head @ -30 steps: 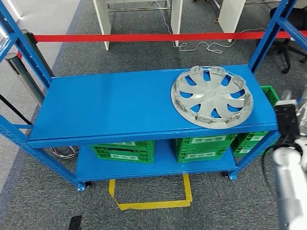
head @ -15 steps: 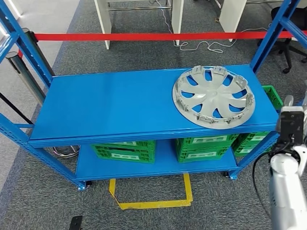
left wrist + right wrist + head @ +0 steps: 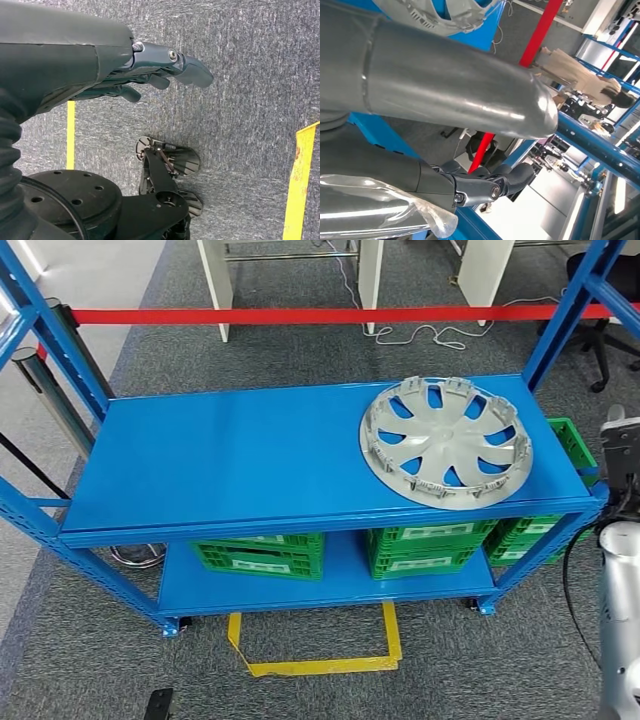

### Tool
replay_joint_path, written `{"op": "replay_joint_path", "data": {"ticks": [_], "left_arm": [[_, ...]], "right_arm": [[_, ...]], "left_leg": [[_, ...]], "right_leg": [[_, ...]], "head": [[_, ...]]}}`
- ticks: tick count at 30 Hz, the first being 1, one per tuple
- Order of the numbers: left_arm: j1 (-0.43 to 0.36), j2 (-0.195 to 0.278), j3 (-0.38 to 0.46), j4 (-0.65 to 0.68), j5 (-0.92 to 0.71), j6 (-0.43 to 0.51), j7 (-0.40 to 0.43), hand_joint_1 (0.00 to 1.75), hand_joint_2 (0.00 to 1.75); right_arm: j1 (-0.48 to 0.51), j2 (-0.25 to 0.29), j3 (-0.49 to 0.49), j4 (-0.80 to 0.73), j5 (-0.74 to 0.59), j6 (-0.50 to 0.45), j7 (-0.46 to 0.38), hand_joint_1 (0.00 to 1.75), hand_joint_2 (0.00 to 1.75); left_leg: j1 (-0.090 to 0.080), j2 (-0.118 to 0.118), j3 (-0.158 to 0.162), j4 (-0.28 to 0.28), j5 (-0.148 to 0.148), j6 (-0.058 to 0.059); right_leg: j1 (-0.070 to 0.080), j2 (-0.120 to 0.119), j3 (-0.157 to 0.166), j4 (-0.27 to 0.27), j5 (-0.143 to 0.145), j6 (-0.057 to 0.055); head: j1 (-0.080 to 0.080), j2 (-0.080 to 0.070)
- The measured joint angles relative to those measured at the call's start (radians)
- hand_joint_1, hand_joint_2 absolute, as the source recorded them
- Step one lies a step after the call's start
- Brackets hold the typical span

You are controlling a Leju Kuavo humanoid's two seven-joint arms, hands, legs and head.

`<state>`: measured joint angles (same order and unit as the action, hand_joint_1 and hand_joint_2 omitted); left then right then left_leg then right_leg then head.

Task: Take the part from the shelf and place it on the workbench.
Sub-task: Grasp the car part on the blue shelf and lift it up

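Looking down from the head camera, a blue metal shelf (image 3: 226,455) spans most of the frame, its top deck tilted slightly toward the upper right. A silver plastic wheel cover (image 3: 445,440), the part for this task, lies flat on the right end of that deck, centre-right of the frame, its clipped inner side facing up and nothing touching it. Under the deck, on the lower shelf board, green plastic crates (image 3: 260,555) sit side by side, running from the centre to the right edge. A red barrier strip (image 3: 302,317) crosses the upper part of the frame behind the shelf, with white table legs (image 3: 367,275) beyond it. Yellow floor tape (image 3: 317,665) marks a rectangle on the grey carpet at bottom centre.

At the right edge of the head view, the silver right arm (image 3: 620,620) rises from the bottom corner, beside the shelf's right end and apart from the wheel cover. In its wrist view, the right hand (image 3: 486,187) shows dark fingers stretched out, spread and holding nothing, with blue shelf beams behind them.

In the left wrist view, the left hand (image 3: 158,75) hangs over grey carpet, fingers extended and apart, empty, with yellow tape lines at both sides of the frame.
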<state>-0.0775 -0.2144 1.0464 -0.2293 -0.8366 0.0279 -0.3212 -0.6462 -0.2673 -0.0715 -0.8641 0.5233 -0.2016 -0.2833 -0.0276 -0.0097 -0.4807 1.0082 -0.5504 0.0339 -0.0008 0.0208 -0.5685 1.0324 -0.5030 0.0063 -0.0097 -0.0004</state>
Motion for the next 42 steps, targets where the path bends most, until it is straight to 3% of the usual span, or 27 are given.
{"op": "replay_joint_path", "data": {"ticks": [15, 24, 29, 39, 42], "left_arm": [[0.000, 0.004, 0.000, 0.000, -0.001, 0.001, 0.001, 0.00, 1.75], [-0.004, 0.009, 0.000, 0.000, -0.015, 0.002, 0.010, 0.00, 1.75], [-0.004, 0.008, 0.000, 0.000, -0.019, 0.003, 0.016, 0.00, 1.75], [-0.002, 0.008, 0.000, 0.000, -0.019, 0.004, 0.016, 0.00, 1.75], [-0.003, 0.009, 0.000, 0.000, -0.019, 0.007, 0.016, 0.00, 1.75]], "right_arm": [[-0.021, -0.004, 0.001, 0.051, 0.009, 0.008, 0.001, 0.00, 0.00], [-0.113, -0.005, 0.059, 0.100, 0.041, 0.115, -0.009, 0.00, 0.00], [-0.125, 0.032, 0.111, 0.084, -0.006, 0.216, -0.045, 0.00, 0.00], [-0.126, 0.065, 0.175, 0.038, -0.010, 0.257, -0.039, 0.00, 0.00], [-0.131, 0.097, 0.228, 0.018, 0.028, 0.283, -0.024, 0.00, 0.00]], "left_leg": [[0.000, 0.000, 0.000, 0.000, 0.000, 0.000], [0.000, 0.000, -0.001, 0.000, 0.000, 0.000], [0.001, 0.000, -0.001, 0.000, 0.000, 0.000], [0.000, -0.004, -0.003, 0.000, 0.001, 0.000], [0.001, -0.002, -0.003, 0.000, 0.001, 0.000]], "right_leg": [[0.000, 0.000, 0.000, 0.000, 0.000, 0.000], [0.000, 0.000, 0.000, 0.000, 0.000, 0.000], [0.000, 0.000, 0.000, 0.000, 0.000, 0.000], [0.000, -0.004, 0.000, 0.000, 0.000, 0.000], [0.000, -0.001, 0.000, 0.000, 0.000, 0.000]], "head": [[0.000, 0.000], [0.000, 0.000], [0.000, 0.000], [0.000, 0.000], [0.000, 0.000]]}}
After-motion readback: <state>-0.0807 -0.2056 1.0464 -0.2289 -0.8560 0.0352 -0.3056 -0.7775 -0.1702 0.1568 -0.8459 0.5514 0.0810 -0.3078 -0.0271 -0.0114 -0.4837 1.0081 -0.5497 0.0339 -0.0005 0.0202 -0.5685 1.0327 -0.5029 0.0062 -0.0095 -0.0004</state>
